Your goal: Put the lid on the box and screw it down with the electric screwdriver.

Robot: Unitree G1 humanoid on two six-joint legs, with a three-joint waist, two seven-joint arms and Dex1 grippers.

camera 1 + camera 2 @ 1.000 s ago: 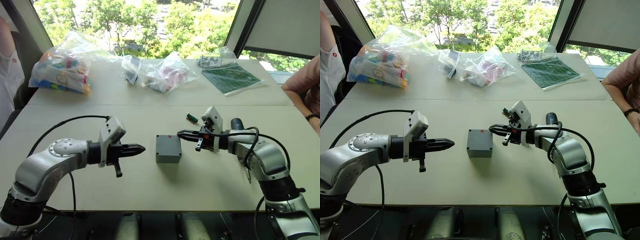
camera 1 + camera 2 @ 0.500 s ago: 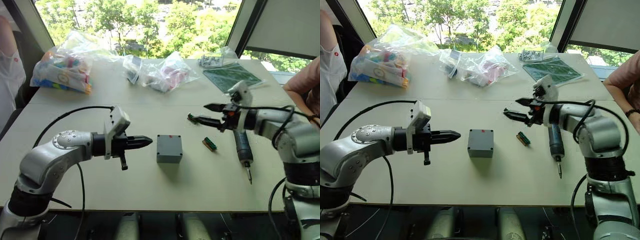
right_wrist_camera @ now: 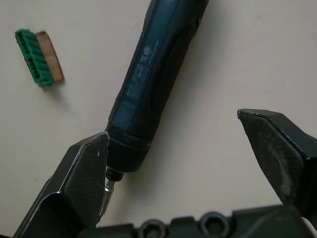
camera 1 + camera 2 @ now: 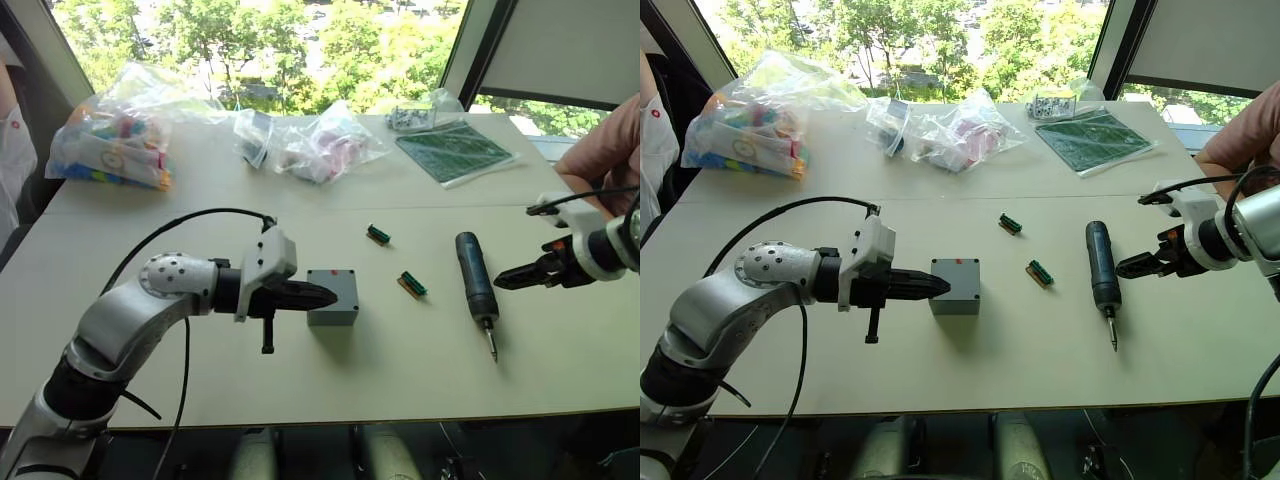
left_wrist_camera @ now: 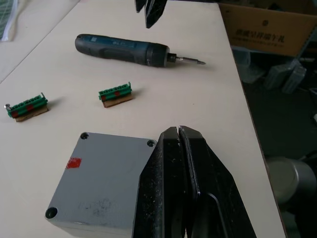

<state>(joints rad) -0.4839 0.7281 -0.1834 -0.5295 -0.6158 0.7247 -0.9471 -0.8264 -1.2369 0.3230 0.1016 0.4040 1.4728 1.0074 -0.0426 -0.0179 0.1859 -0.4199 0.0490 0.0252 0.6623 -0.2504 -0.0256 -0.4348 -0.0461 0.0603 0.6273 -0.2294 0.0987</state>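
The grey box (image 4: 334, 300) stands mid-table, and the lid (image 5: 106, 173) appears to lie flat on it, with corner screw holes and a red mark facing up. My left gripper (image 4: 330, 296) is shut, and its tips hover above the box's left part, clear of it. The electric screwdriver (image 4: 475, 285) lies on the table to the right of the box, bit toward me. My right gripper (image 3: 172, 126) is open just right of the screwdriver and holds nothing. One of its fingers (image 3: 84, 173) is beside the tapered tip.
Two small green components (image 4: 378, 234) (image 4: 413, 285) lie between box and screwdriver. Plastic bags (image 4: 110, 140) (image 4: 320, 145) and a green board (image 4: 455, 150) sit along the far side. A person's arm (image 4: 605, 150) reaches in at right, and another person (image 4: 12, 150) is at left.
My right gripper opened and swung from beside the box out to the right, past the screwdriver. My left gripper moved right until its shut tips were above the box's left part.
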